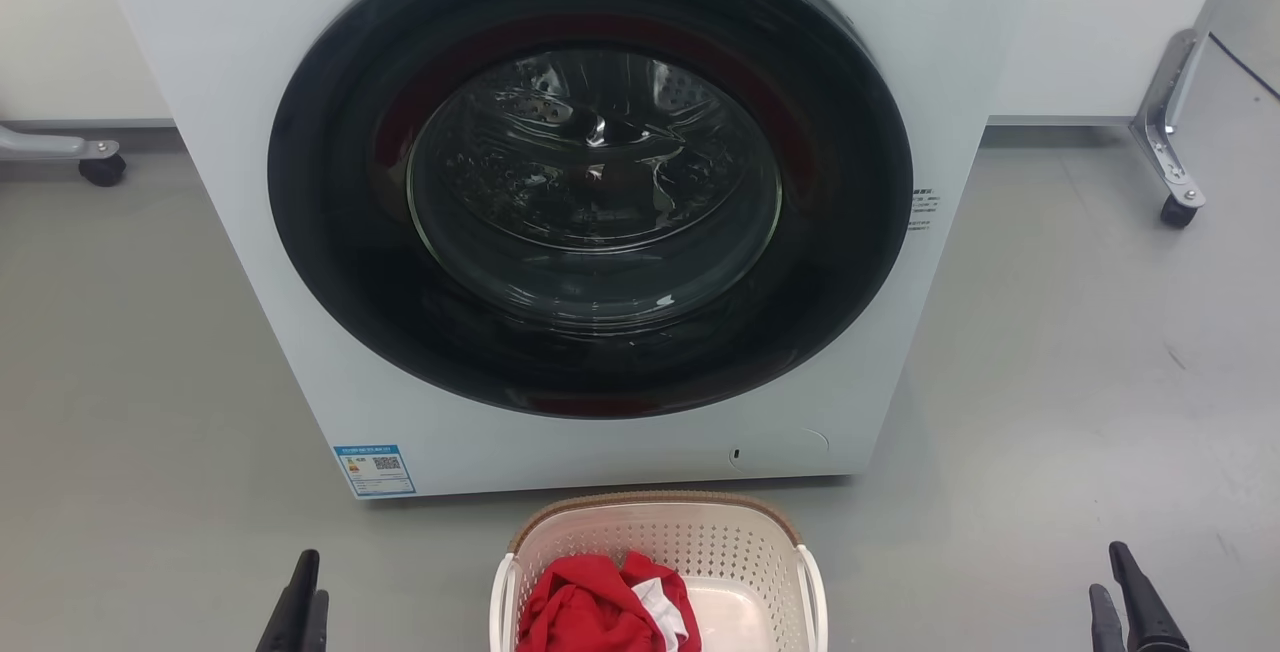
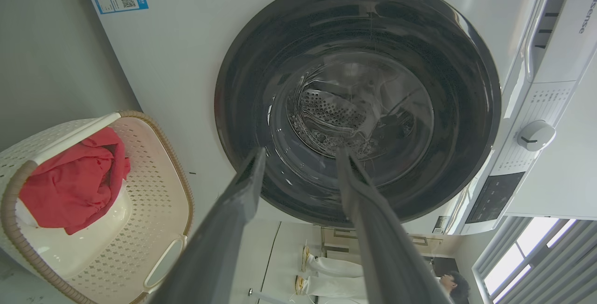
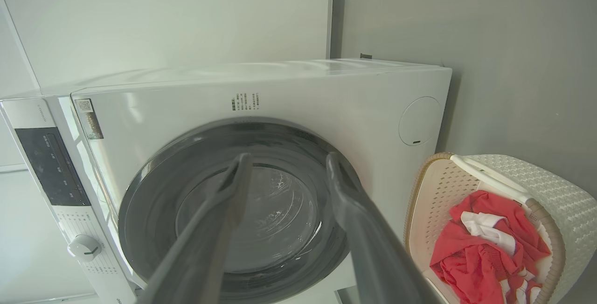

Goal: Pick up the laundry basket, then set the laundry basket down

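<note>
Grey floor (image 1: pixel 1050 382) bears the laundry basket (image 1: pixel 700 532); left end effector (image 1: pixel 312 577) and right end effector (image 1: pixel 1108 567), both spread empty, risk tipping it unevenly.

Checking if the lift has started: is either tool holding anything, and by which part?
Nothing is held. The left tool and right tool are open and empty; the laundry basket sits untouched.

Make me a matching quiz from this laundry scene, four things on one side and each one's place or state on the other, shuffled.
Things:
1. laundry basket
2. washer door
3. blue label
4. red clothing

Place or state:
A. lower left corner of the washer front
B. inside the basket
C. shut
D. on the floor in front of the washer

Pairs: 1-D, 2-C, 3-A, 4-B
</note>
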Motion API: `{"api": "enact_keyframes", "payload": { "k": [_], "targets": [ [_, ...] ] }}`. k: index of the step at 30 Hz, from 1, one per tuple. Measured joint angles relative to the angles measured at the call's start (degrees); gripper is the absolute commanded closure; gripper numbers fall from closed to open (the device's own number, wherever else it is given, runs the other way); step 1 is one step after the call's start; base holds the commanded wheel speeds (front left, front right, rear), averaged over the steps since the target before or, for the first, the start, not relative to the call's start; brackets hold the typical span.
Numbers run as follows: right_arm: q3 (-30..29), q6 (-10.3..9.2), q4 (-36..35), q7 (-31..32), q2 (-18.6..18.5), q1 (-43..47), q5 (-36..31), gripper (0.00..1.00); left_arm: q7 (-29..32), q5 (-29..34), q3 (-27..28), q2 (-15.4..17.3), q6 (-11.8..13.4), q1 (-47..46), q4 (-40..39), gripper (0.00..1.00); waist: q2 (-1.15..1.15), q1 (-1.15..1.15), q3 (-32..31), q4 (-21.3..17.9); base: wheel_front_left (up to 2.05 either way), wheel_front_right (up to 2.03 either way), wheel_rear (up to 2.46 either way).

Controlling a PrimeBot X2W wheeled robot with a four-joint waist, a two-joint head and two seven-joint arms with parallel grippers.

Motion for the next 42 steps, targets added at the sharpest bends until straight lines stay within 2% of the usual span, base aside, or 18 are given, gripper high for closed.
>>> {"api": "enact_keyframes", "payload": {
  "k": [19, 25, 31, 35, 42],
  "targets": [
    [1.5, 0.00, -0.5, -3.1, -0.4, -0.9, -3.5, 0.00, -3.9, 1.1, -2.4, 0.2, 0.0, -1.0, -0.8, 0.00, 0.00, 0.00, 0.3, 0.2, 0.00, 0.00, 0.00],
    [3.5, 0.00, -0.6, -5.1, -1.8, -1.2, -8.3, 0.00, -5.4, 4.4, -4.0, 1.0, 0.0, -1.9, -1.4, 0.00, 0.00, 0.00, 0.3, 0.4, 0.00, 0.00, 0.00],
    [5.7, 0.00, -0.7, -6.6, -3.3, -2.2, -14.3, 0.00, -6.7, 10.9, -6.0, 2.4, 0.0, -2.2, -2.3, 0.00, 0.00, 0.00, 0.3, 0.5, 0.00, 0.00, 0.00],
    [7.2, -0.65, -0.6, -7.6, -4.4, -2.2, -18.7, 0.00, -7.7, 14.8, -7.2, 3.1, 0.0, -2.8, -2.9, 0.00, 0.00, 0.00, 0.3, 0.6, 0.00, 0.00, 0.00],
    [10.2, -2.34, -0.9, -9.1, -6.2, -3.1, -26.8, 0.00, -9.2, 22.4, -8.8, 3.9, 1.6, -3.3, -4.8, 0.00, 0.00, 0.00, 0.1, 0.8, 0.00, 0.00, 0.00]
  ]
}}
